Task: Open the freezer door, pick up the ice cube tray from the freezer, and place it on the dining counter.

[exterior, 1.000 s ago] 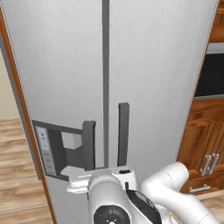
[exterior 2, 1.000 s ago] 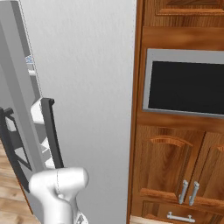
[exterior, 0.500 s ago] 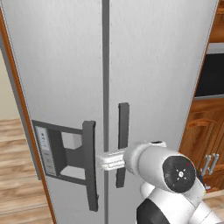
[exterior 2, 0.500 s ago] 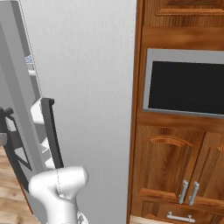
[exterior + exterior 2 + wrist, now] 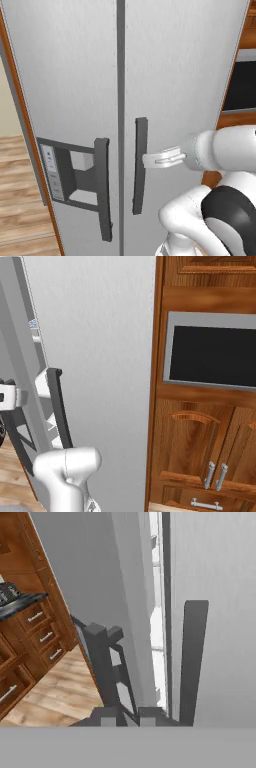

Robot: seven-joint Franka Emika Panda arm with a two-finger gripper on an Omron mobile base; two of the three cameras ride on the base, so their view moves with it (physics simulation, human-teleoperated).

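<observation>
The freezer door (image 5: 70, 100), brushed silver with a dispenser recess and dark bar handle (image 5: 102, 187), is seen slightly ajar.

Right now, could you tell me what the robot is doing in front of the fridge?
The arm is working at the freezer door, the narrow one with the dispenser. That door stands slightly ajar: the hand view shows a bright gap with white shelves between it and the wider door. The end effector sits in open space in front of the doors. It grips nothing. The tray has not been reached yet.
</observation>
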